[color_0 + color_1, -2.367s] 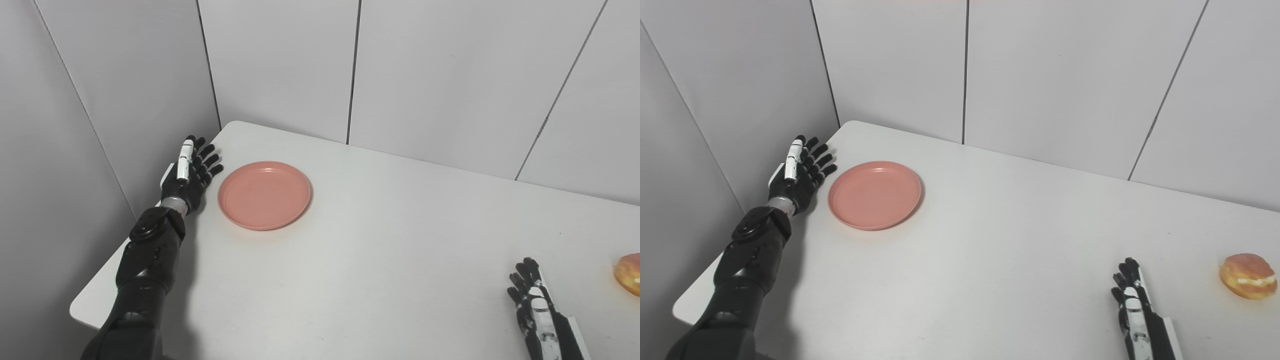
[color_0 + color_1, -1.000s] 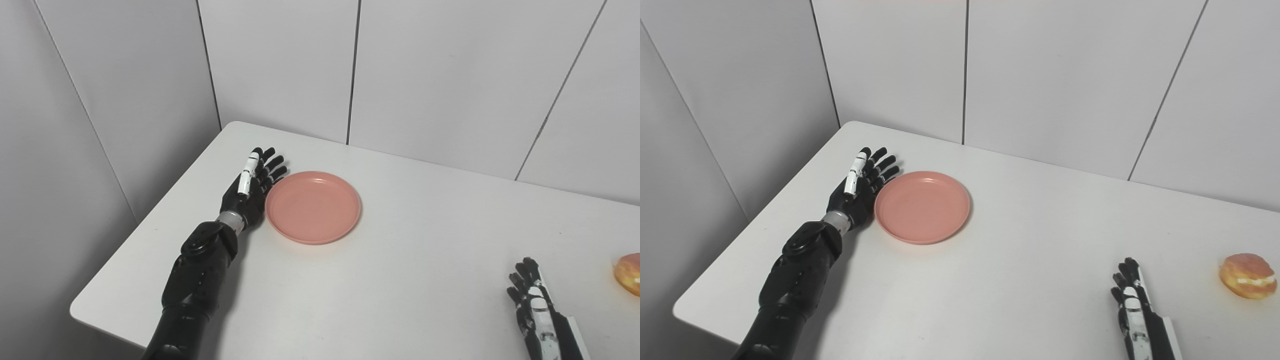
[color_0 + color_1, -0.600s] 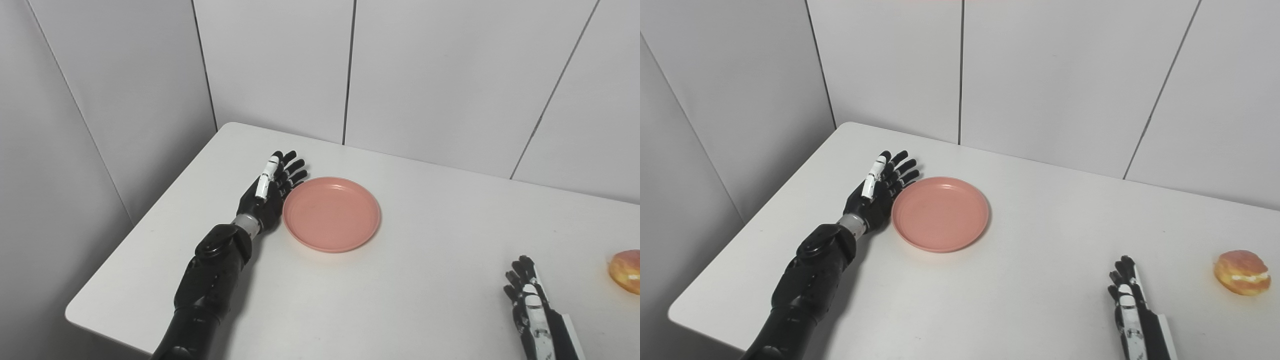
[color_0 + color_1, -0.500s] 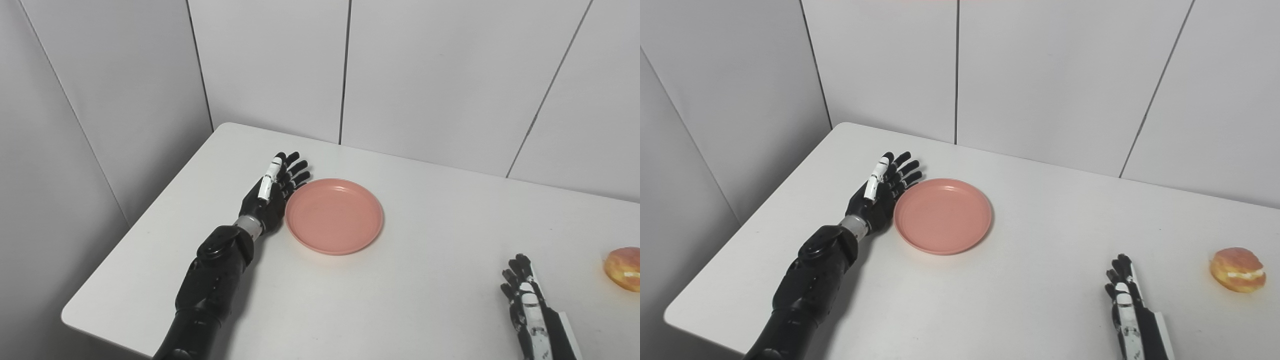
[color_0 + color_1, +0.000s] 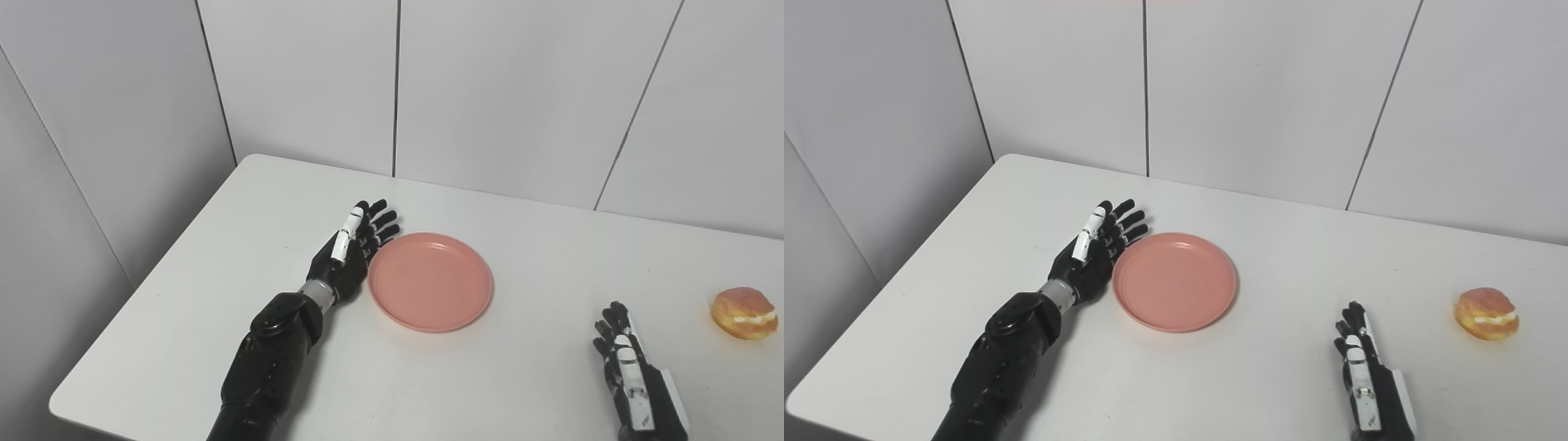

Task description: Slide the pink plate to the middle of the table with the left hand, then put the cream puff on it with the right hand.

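The round pink plate lies flat on the white table, left of its middle, with nothing on it. My left hand is open, fingers stretched out, its edge pressed against the plate's left rim. A golden cream puff with a white filling line sits near the table's right side. My right hand is open and rests on the table near the front edge, left of the puff and apart from it.
Grey wall panels stand close behind the table and along its left side. The table's left front corner is in view.
My left hand has pushed the plate rightward from the far left corner toward the table's middle. The camera has also turned right, bringing more of the cream puff into view. The right hand has stayed put.
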Tool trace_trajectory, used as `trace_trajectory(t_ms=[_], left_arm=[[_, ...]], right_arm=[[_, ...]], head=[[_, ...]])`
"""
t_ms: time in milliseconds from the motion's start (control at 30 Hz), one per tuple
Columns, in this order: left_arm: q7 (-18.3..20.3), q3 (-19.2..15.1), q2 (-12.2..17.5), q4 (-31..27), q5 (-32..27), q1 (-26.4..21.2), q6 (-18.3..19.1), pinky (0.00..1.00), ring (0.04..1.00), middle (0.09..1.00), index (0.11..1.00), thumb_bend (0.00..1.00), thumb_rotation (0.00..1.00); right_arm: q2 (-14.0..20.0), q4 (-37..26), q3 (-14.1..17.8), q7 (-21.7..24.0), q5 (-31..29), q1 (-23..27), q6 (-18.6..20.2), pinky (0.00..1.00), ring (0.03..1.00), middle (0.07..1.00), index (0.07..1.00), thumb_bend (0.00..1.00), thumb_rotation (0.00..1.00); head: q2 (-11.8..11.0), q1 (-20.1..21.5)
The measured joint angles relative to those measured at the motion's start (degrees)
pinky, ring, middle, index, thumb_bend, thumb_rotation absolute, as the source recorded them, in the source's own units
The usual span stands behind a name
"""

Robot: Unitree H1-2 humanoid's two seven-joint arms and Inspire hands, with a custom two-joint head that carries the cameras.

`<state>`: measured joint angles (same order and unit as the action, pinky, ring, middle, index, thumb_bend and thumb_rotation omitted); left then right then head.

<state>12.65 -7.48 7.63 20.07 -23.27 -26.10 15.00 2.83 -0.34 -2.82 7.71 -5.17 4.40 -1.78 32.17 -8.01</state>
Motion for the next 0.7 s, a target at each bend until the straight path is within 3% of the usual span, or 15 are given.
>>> trace_trajectory(t_ms=[700], left_arm=[[0.1,5.5,-4.2,-10.1,0.1,5.6,5.1,0.9,0.901,0.907,0.904,0.38,1.0]], right_arm=[[-2.3,0.3,-0.5,-3.4,3.5,0.3,0.0,0.96,0.969,0.985,0.99,0.22,1.0]], head=[[2.5,9.3]])
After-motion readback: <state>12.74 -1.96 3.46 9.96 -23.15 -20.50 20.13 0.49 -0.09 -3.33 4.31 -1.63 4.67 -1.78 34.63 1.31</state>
